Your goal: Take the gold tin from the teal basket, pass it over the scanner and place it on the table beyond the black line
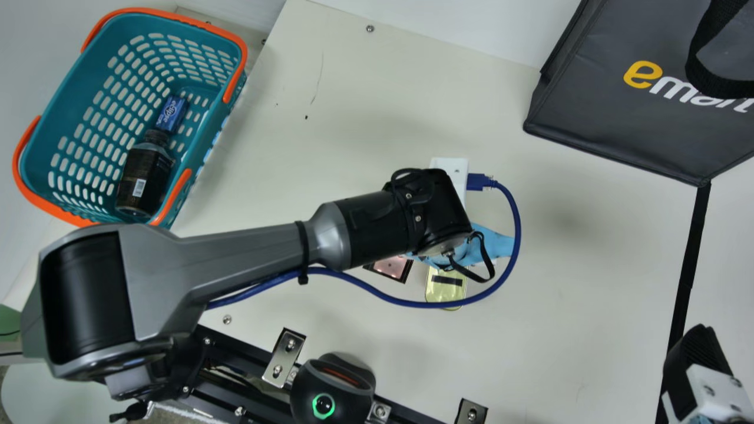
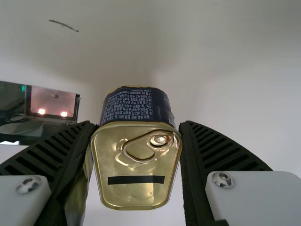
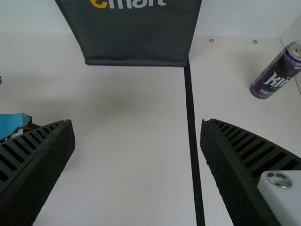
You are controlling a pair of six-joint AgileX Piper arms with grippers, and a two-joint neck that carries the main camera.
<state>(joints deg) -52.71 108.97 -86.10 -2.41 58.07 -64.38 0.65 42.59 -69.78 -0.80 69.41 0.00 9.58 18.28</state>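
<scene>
left gripper (image 1: 484, 242) has the gold tin (image 1: 446, 290) pinched between its fingers, near the scanner (image 1: 393, 267); right gripper (image 1: 696, 356) is wide open and empty by the black line (image 1: 689, 265)

So at the back left there's the teal perforated plastic basket (image 1: 65, 118), with a dark cylindrical plastic bottle (image 1: 144, 176) lying in it and a small blue rectangular box (image 1: 171, 113) just behind the bottle's cap. Middle of the cream flat table (image 1: 577, 282), the rectangular gold metal tin (image 1: 446, 288) sits between the fingers of the black left gripper (image 1: 471, 244), with a flat glossy dark-framed panel (image 1: 393, 268) to its left. Back right you've got a dark grey boxy fabric bag (image 1: 601, 100), and the straight black tape line (image 1: 686, 265) runs forward from its corner. A purple cylindrical metal can (image 3: 277, 73) is right of that line, towards the back.
</scene>
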